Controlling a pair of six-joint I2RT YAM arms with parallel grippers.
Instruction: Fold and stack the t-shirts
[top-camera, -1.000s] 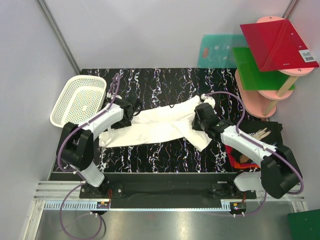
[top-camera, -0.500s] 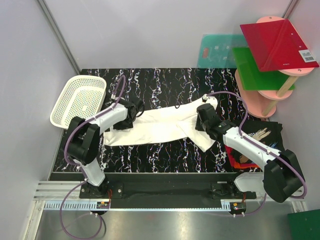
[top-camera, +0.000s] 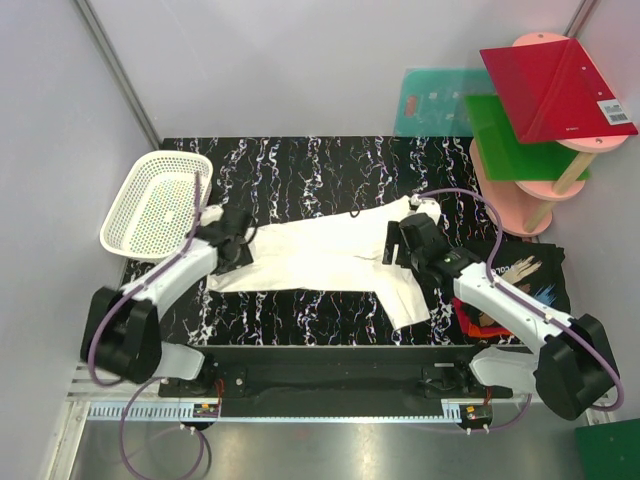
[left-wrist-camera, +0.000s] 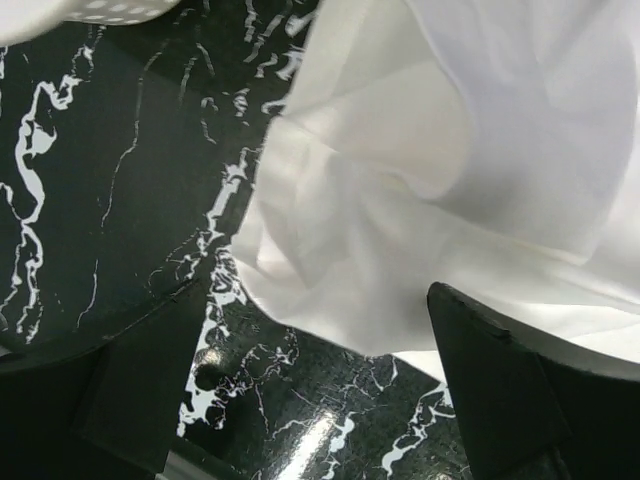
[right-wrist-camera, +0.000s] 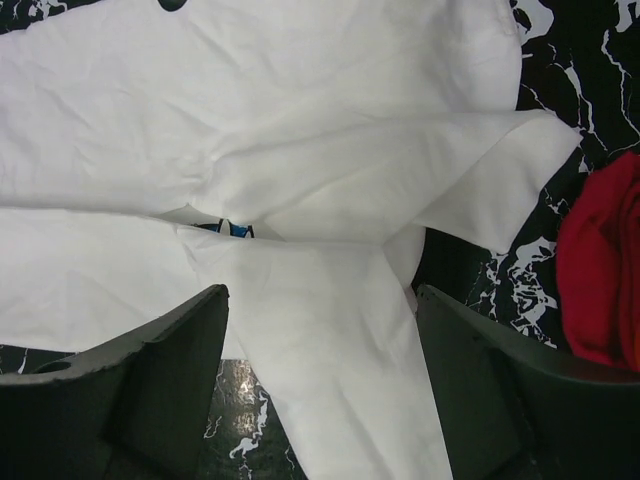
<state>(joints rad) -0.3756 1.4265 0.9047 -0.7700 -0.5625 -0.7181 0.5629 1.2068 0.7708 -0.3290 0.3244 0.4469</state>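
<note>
A white t-shirt (top-camera: 320, 260) lies spread across the middle of the black marbled table (top-camera: 330, 165), plain side up, one sleeve trailing toward the near right. My left gripper (top-camera: 240, 243) is open at the shirt's left end; in the left wrist view the white cloth (left-wrist-camera: 430, 180) sits just beyond the open left gripper (left-wrist-camera: 320, 400). My right gripper (top-camera: 402, 246) hovers open over the shirt's right part; the white cloth (right-wrist-camera: 330, 330) lies loose between its fingers (right-wrist-camera: 150, 390), with a speck of blue print (right-wrist-camera: 236, 229) showing. A black printed t-shirt (top-camera: 525, 270) and a red-orange t-shirt (top-camera: 468, 318) lie at the right.
A white mesh basket (top-camera: 160, 200) stands at the table's left edge, close behind the left arm. Coloured boards on a pink stand (top-camera: 555, 90) and a teal board (top-camera: 435, 100) sit at the back right. The red-orange cloth (right-wrist-camera: 600, 260) is just right of the right gripper.
The right gripper has opened and let go of the white shirt. The left arm has drawn back toward the near left. The shirt has settled flatter on the table.
</note>
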